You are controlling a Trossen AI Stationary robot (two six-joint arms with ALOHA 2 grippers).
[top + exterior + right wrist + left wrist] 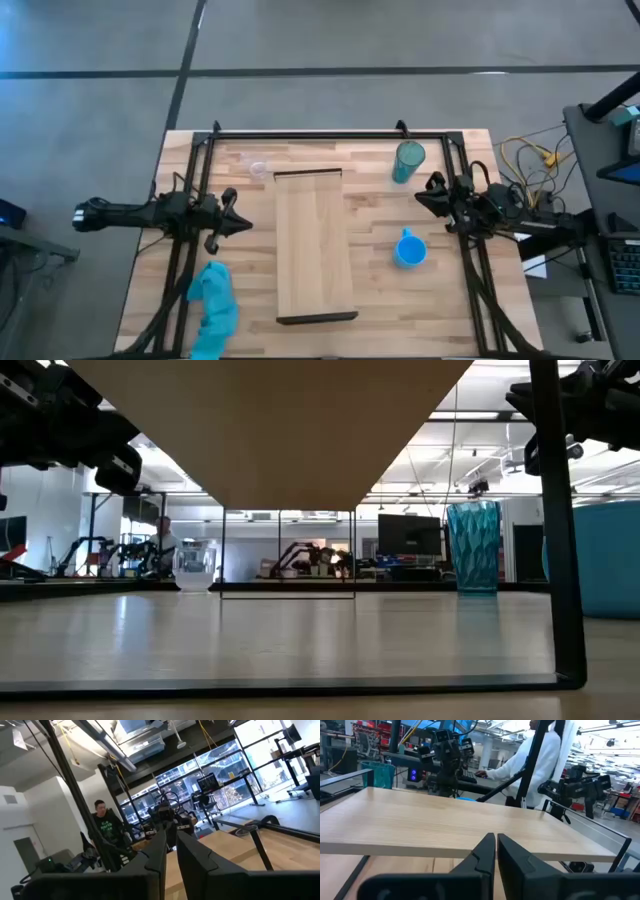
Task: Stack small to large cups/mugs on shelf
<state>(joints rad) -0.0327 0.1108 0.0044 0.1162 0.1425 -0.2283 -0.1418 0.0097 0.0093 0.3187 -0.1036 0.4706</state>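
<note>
The shelf [314, 245], a light wooden board with a dark rail at each short end, stands raised on thin legs in the table's middle. The teal tumbler [408, 161] stands upright on the table at the far right. The blue mug [410, 249] stands on the table right of the shelf. The small clear cup [259, 168] stands at the far left, also in the low view [195, 565]. My left gripper [246, 224] is shut and empty left of the shelf. My right gripper [422, 195] is shut and empty between tumbler and mug.
A light blue cloth [214, 308] lies crumpled at the table's near left. A dark metal frame [330, 133] runs along the table's far and side edges. Cables [530, 160] and a person [532, 765] are beyond the table's right side.
</note>
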